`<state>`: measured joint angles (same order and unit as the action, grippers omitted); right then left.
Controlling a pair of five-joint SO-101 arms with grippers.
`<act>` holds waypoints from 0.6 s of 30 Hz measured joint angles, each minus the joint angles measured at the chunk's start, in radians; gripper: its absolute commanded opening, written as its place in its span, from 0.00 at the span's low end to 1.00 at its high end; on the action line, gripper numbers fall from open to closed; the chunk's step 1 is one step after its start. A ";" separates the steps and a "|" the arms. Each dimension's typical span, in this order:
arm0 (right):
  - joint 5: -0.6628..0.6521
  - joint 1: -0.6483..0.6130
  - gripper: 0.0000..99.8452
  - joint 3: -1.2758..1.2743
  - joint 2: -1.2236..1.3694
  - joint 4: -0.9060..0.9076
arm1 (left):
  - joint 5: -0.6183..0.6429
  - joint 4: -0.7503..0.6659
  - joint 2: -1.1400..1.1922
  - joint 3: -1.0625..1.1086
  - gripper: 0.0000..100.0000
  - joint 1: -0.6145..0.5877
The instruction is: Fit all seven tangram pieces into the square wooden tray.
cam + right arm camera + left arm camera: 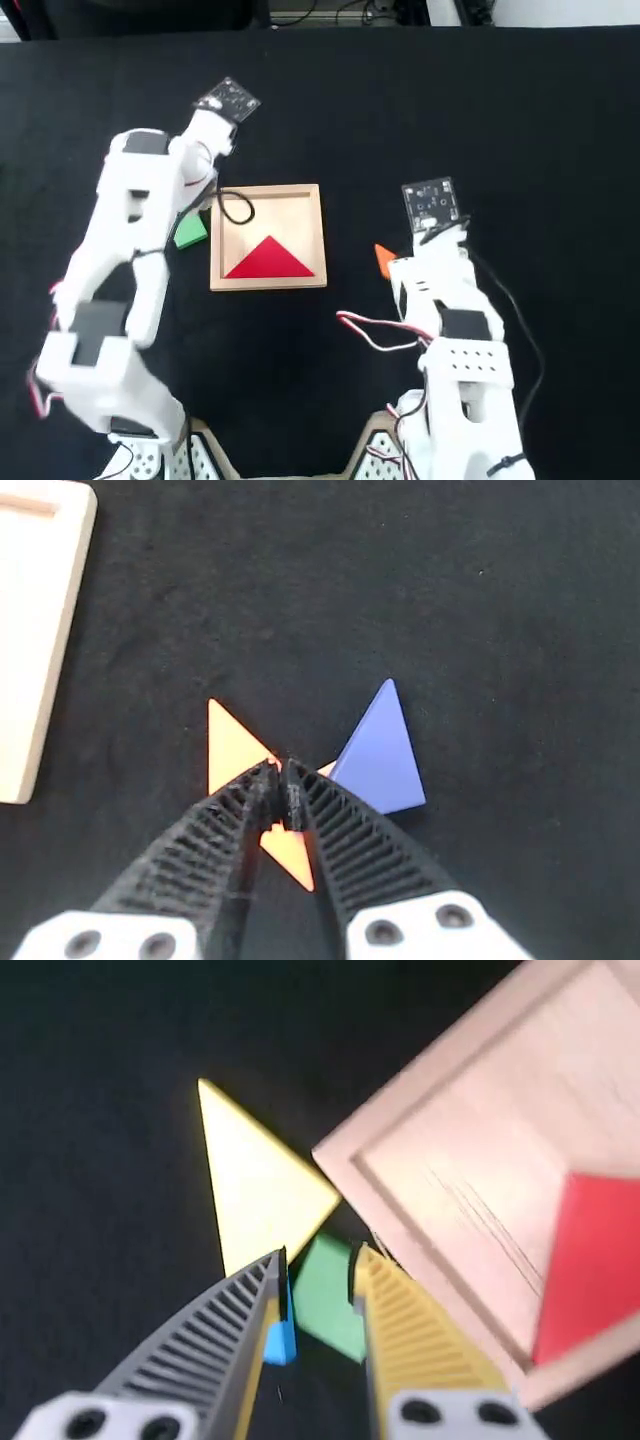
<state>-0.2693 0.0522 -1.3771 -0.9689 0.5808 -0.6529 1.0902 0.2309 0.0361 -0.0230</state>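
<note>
The square wooden tray lies mid-table with a red triangle in its near part. In the left wrist view the tray's corner and the red triangle show too. My left gripper is open just beside that corner, its fingers straddling a green piece. A yellow triangle lies just beyond its tips, and a small blue piece under the grey finger. My right gripper is shut, its tips over an orange triangle. A blue-violet triangle touches the orange one.
The green piece lies against the tray's left side, partly under the left arm. The orange triangle is right of the tray, at the right arm. A black cable loops over the tray's left corner. Black cloth covers the table.
</note>
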 measured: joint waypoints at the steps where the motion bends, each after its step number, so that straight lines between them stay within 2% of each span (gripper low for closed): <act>1: 0.000 0.000 0.01 -0.014 0.000 -0.026 | -0.009 0.005 0.046 -0.044 0.16 0.000; 11: 0.000 0.000 0.01 -0.020 0.000 -0.068 | -0.224 0.252 0.310 -0.427 0.18 -0.066; 15: 0.000 0.000 0.01 -0.020 0.000 -0.068 | -0.247 0.307 0.420 -0.546 0.19 -0.089; 18: 0.000 0.000 0.01 -0.025 0.000 -0.068 | -0.224 0.319 0.503 -0.620 0.23 -0.086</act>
<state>-0.2693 0.0522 -1.4016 -0.9689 0.5132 -0.8769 1.4093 0.7342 -0.5838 -0.1089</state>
